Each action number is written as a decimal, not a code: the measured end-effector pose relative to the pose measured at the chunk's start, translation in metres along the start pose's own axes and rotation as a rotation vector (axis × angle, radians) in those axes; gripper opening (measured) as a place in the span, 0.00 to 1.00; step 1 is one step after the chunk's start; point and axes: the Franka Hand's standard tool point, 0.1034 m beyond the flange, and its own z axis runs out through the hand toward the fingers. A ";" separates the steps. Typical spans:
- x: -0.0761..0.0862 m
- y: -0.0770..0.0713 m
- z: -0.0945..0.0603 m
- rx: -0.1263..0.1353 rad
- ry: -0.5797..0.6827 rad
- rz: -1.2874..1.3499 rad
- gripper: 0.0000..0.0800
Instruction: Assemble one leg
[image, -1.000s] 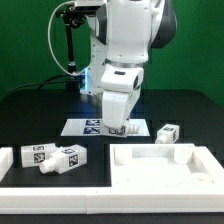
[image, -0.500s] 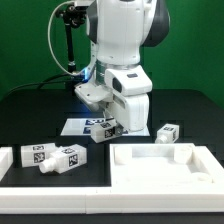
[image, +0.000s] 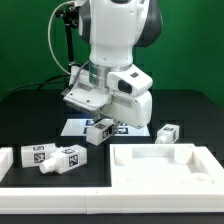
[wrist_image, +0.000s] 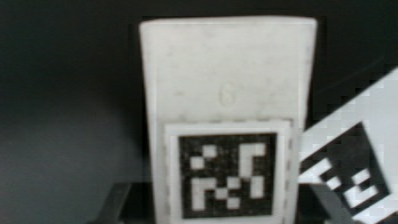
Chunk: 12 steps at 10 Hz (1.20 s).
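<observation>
My gripper (image: 105, 127) is shut on a leg (image: 99, 131), a white blocky peg with a black-and-white tag. It holds the leg tilted, just above the marker board (image: 78, 127). In the wrist view the leg (wrist_image: 224, 90) fills the middle, and its tagged end sits between my dark fingers (wrist_image: 111, 200) at the gripper (wrist_image: 226, 196). The large white table-top piece (image: 165, 166) with raised rim lies at the front on the exterior view's right.
Two more tagged legs (image: 36, 153) (image: 69, 157) lie side by side at the exterior view's front left. Another small tagged leg (image: 168, 132) lies on the right. A white part (image: 5, 160) sits at the left edge.
The wrist has turned and tilted, and has swung toward the exterior view's left. The held leg has stayed low by the marker board and now hangs slanted.
</observation>
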 end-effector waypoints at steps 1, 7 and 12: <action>0.001 -0.002 0.001 0.025 0.018 -0.112 0.36; 0.002 -0.009 0.005 0.029 0.029 -0.166 0.65; -0.008 -0.005 -0.044 0.012 -0.059 0.238 0.81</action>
